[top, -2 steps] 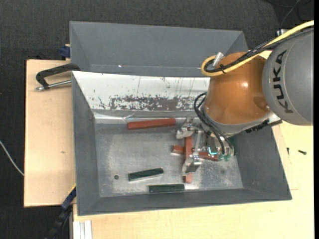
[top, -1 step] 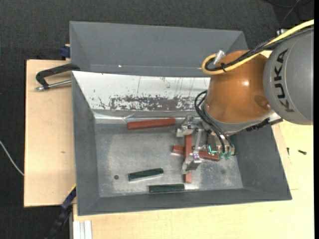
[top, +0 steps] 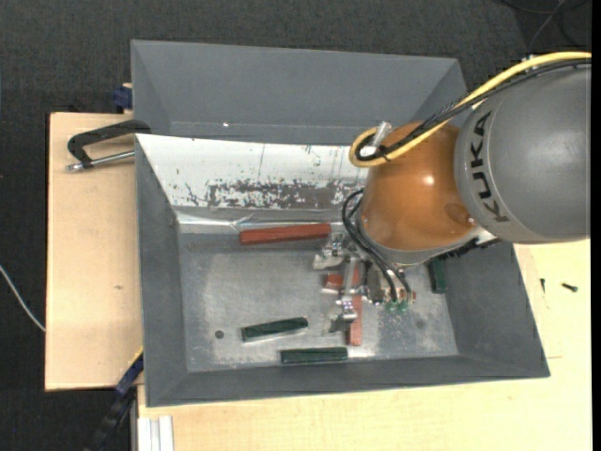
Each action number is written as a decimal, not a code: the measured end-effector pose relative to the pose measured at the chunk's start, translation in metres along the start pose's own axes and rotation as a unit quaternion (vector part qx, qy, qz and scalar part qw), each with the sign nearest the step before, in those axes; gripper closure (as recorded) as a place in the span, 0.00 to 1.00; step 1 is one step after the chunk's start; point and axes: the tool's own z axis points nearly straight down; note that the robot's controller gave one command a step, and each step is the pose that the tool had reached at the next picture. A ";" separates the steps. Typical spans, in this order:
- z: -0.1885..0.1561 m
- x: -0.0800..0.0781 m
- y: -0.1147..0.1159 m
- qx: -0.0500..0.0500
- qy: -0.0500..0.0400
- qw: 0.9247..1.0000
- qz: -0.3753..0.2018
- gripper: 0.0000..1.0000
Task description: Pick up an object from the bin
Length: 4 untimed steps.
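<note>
Hovering low over short red stick (top: 354, 331), bin (top: 188, 271) floor right of centre. Can't tell if jaws are open or closed. Stick looks unlifted; grasp and lift likely remain.

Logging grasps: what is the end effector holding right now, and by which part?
Cannot be told: the end effector is down at a small red rectangular block, but no hold on it is visible.

A: What colours are noted in the grey bin (top: 155, 280)?
B: A reddish-brown bar (top: 285, 235), a dark green bar (top: 273, 329) and a second dark green bar (top: 313, 355) are seen. The back wall (top: 263, 191) is speckled with dark flecks; the wrist cover (top: 413, 195) is orange.
</note>
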 end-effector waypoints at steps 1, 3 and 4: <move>0.068 -0.001 0.042 0.005 0.005 0.995 -0.097 1.00; 0.068 -0.001 0.042 0.005 0.005 0.995 -0.099 1.00; 0.043 -0.035 0.040 0.000 0.002 0.992 -0.127 1.00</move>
